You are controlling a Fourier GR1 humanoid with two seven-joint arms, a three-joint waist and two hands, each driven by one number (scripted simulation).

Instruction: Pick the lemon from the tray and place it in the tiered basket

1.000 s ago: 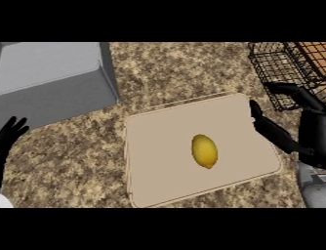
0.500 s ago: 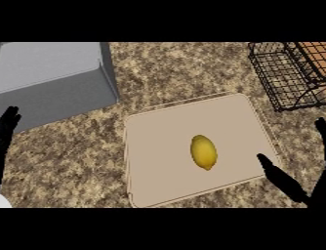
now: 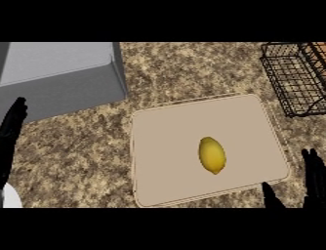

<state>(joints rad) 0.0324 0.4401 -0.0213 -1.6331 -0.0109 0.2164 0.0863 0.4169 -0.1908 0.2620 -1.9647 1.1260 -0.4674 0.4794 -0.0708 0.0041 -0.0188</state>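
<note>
The speckled stone bench [image 3: 184, 73] fills the view and carries everything else. A large grey box [image 3: 58, 80] with an open top sits just beyond the tips of the left hand's fingers [image 3: 14, 117], at the far left. The flat beige tray [image 3: 170, 146] lies between the two hands. Its near right corner is just beside the right hand's thumb, and its left edge is well apart from the left fingers. The black wire tiered basket [image 3: 292, 83] stands far ahead of the right hand's fingers [image 3: 314, 168], past the tray's far right corner, with something orange showing inside it. The left hand [image 3: 0, 146] shows at the view's left edge with its fingers straight, held together and pointing away from the robot, holding nothing. The right hand [image 3: 320, 185] shows at the lower right, with its fingers straight and upright and the thumb set apart from them. It touches nothing that can be seen. The lemon [image 3: 212, 155] lies on the tray, a little right of its middle. It sits to the left of the right fingers and apart from them, clear of both hands.
</note>
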